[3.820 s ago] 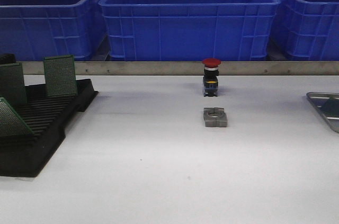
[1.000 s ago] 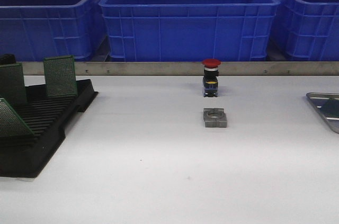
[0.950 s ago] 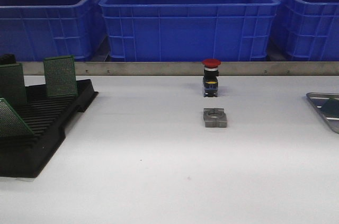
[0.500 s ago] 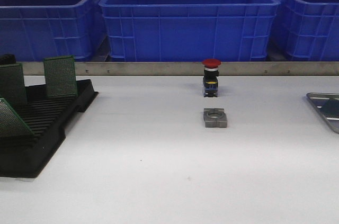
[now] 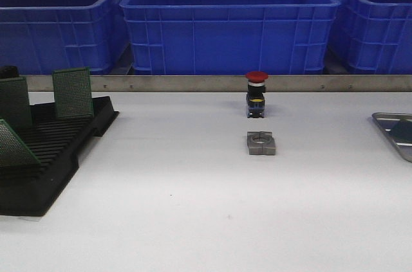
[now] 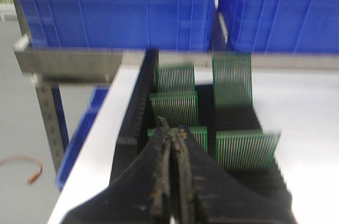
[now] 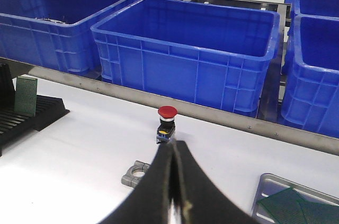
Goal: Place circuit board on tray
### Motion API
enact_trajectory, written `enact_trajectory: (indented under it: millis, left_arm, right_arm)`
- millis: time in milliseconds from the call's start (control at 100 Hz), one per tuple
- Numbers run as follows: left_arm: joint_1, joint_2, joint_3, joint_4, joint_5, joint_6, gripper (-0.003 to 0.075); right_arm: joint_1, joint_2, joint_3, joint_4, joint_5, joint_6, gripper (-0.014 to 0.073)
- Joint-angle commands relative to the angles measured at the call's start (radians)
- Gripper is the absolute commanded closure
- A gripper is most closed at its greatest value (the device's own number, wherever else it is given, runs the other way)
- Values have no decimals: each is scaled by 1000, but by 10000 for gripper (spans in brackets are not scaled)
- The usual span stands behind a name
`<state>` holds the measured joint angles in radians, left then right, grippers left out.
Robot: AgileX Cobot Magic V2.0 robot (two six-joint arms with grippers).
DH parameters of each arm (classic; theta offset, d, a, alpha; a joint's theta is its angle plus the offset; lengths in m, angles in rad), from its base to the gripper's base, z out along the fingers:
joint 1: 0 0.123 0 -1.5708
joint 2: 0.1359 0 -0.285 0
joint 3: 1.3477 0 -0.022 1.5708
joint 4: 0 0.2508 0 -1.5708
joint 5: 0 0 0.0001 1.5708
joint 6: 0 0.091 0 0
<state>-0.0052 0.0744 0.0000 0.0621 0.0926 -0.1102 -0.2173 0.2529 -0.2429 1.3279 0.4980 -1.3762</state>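
Nothing moved; green boards (image 7: 294, 201) in tray (image 7: 263, 192).

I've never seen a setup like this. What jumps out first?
Big blue bins line the back of the white table. A red-capped push button stands mid-table with a grey metal block just in front. At the left, a black rack holds upright green circuit boards.

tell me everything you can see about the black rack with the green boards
The rack is a low black slotted tray, plastic by its look, lying flat on the white table at its left side, near the edge. Parallel grooves run across it. Several green perforated boards stand upright in the slots; one at the front leans. In the left wrist view the shut left fingers are well back from the boards, touching none.
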Motion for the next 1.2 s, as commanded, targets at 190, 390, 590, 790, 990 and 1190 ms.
enact_trajectory:
  millis: [190, 390, 590, 790, 990, 1190]
  left_arm:
    - [22, -110, 49, 0, 118, 12, 741]
    - [22, -110, 49, -14, 123, 12, 741]
    - [22, -110, 49, -14, 123, 12, 741]
    - [22, -110, 49, -14, 123, 12, 741]
    - [22, -110, 49, -14, 123, 12, 741]
    - [22, -110, 49, -14, 123, 12, 741]
  right_arm:
    - [-2, 6, -27, 34, -4, -5, 652]
    - [-2, 7, -27, 34, 13, -5, 652]
    - [-2, 7, -27, 34, 18, -5, 652]
    - [-2, 7, -27, 34, 20, -5, 652]
    - [-2, 7, -27, 34, 20, -5, 652]
    - [-2, 7, -26, 34, 20, -5, 652]
